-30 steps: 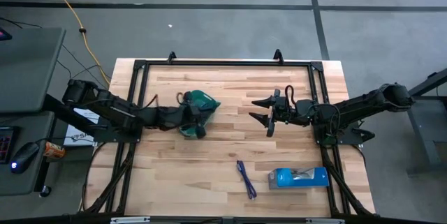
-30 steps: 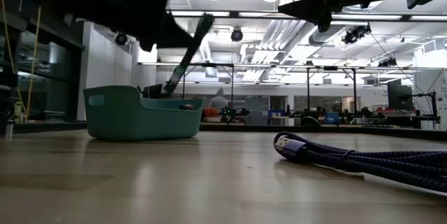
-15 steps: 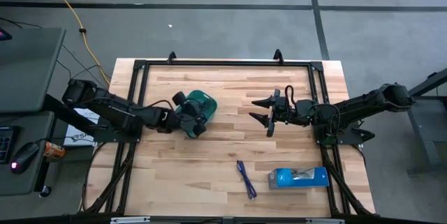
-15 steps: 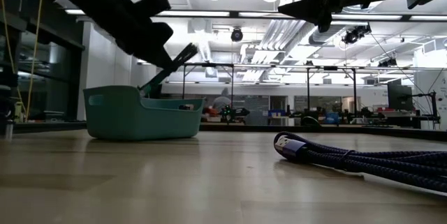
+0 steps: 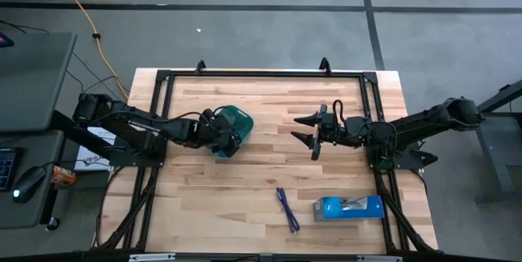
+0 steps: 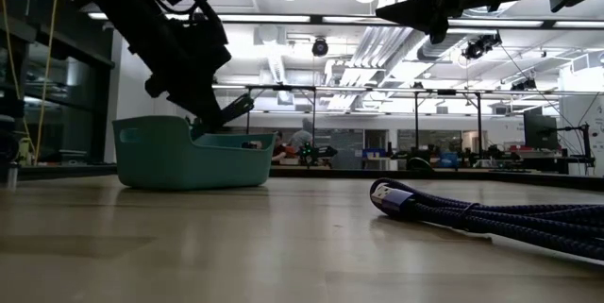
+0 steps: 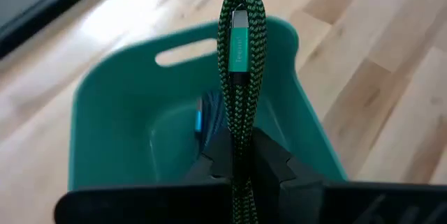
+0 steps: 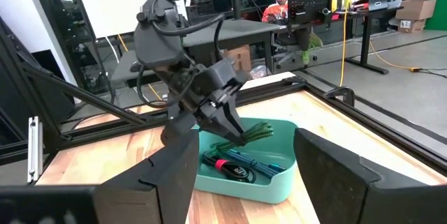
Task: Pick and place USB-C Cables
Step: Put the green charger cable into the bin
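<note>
Green cable (image 7: 239,77) pinched in left hand (image 7: 241,155), over teal tray (image 7: 119,126)

Bare desk (image 5: 269,103) lies open between the teal tray (image 5: 239,118) and the right tool (image 5: 311,135). Near the front edge, the dark blue-purple cable (image 5: 287,210) and blue box (image 5: 348,207) block passage.

Green braided fabric-sheathed cable (image 7: 241,77), rough woven black-and-green texture, smooth glossy green plastic plug housing. Teal moulded plastic tray (image 7: 112,112), smooth, slight satin sheen. Light wooden plank tabletop (image 5: 269,160), smooth, low gloss with reflections in the low view. Dark purple braided cable (image 6: 472,213), coarse weave, metal plug tip. Bright blue rectangular box (image 5: 348,207), glossy. Matt black gripper fingers (image 8: 328,175).
</note>
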Robot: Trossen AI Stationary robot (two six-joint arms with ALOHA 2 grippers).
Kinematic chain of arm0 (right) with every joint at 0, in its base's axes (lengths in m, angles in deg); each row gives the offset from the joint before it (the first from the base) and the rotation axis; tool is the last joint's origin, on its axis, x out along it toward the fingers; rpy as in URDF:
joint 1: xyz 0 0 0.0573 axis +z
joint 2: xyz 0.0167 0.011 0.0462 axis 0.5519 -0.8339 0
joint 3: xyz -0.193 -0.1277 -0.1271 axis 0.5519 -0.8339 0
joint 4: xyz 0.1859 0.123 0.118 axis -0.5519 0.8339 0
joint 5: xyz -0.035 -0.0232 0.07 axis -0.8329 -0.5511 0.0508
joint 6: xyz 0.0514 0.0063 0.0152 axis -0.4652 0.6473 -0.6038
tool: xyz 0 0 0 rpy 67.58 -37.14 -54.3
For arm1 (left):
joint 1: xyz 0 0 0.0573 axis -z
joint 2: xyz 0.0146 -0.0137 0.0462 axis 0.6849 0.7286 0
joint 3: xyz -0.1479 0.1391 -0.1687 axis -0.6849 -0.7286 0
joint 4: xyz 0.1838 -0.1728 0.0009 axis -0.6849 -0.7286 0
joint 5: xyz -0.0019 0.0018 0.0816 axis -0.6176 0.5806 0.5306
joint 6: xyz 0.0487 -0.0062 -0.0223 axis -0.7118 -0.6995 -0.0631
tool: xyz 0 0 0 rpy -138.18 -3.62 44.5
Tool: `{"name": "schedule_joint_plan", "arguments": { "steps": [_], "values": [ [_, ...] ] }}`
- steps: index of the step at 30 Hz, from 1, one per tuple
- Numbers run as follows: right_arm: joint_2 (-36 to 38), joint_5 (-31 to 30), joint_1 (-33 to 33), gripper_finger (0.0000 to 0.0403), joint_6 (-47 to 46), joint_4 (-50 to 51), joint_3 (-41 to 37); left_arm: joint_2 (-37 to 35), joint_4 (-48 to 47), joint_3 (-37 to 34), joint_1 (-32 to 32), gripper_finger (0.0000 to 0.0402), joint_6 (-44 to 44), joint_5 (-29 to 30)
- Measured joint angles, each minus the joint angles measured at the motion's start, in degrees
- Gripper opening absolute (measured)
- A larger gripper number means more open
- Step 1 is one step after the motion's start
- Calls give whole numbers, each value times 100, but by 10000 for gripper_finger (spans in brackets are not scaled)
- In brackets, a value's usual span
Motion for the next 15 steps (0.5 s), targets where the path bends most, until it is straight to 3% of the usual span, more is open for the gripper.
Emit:
{"name": "schedule_joint_plan", "arguments": {
  "steps": [6, 15],
  "values": [
    [0, 0, 0, 227, -2, -1, 0, 199, -1057, 474, 118, 0, 429, -36],
    [0, 1, 0, 227, -13, -1, 0, 1140, -1546, 1007, 108, 0, 361, -348]
  ]
}}
